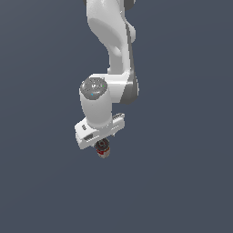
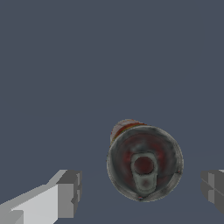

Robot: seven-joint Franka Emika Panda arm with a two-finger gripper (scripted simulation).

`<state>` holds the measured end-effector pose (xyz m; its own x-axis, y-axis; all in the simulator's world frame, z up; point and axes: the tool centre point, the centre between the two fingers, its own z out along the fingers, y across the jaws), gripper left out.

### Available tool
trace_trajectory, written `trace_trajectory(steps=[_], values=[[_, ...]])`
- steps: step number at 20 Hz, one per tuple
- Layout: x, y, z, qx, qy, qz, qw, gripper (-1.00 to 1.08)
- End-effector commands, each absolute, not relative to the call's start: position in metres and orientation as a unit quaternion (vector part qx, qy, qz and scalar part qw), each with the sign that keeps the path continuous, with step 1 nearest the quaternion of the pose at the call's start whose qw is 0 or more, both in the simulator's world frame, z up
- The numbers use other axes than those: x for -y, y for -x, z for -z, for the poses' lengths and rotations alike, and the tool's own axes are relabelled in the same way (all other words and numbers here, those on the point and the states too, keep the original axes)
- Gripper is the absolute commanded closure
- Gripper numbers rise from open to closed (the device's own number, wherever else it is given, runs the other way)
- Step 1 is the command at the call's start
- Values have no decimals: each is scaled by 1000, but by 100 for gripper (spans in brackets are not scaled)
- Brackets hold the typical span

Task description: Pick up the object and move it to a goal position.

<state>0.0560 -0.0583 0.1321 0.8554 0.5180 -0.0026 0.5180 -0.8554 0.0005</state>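
object (image 2: 145, 164) sits upright between the fingers (image 2: 68, 192), directly under the gripper (image 1: 103, 144) | jaws apart, gaps both sides, no contact | you've aligned only; grasp, lift, goal move left | goal not visible

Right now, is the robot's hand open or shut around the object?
Open. In the wrist view the fingers stand apart on either side of the object, with clear gaps, neither touching it.

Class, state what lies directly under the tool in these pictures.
The object stands under the open tool, dark round top showing. Its white-and-red body is mostly covered; only a sliver shows.
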Motion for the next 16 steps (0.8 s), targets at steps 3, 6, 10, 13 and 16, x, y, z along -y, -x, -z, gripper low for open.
trace_trajectory(steps=[3, 6, 10, 13, 16], values=[[64, -60, -129, -289, -957, 0, 0, -92], [65, -62, -128, -295, -956, 0, 0, -92], [66, -61, -127, -294, -956, 0, 0, -92], [66, -61, -121, -294, -956, 0, 0, -92], [65, -61, -106, -295, -956, 0, 0, -92]])
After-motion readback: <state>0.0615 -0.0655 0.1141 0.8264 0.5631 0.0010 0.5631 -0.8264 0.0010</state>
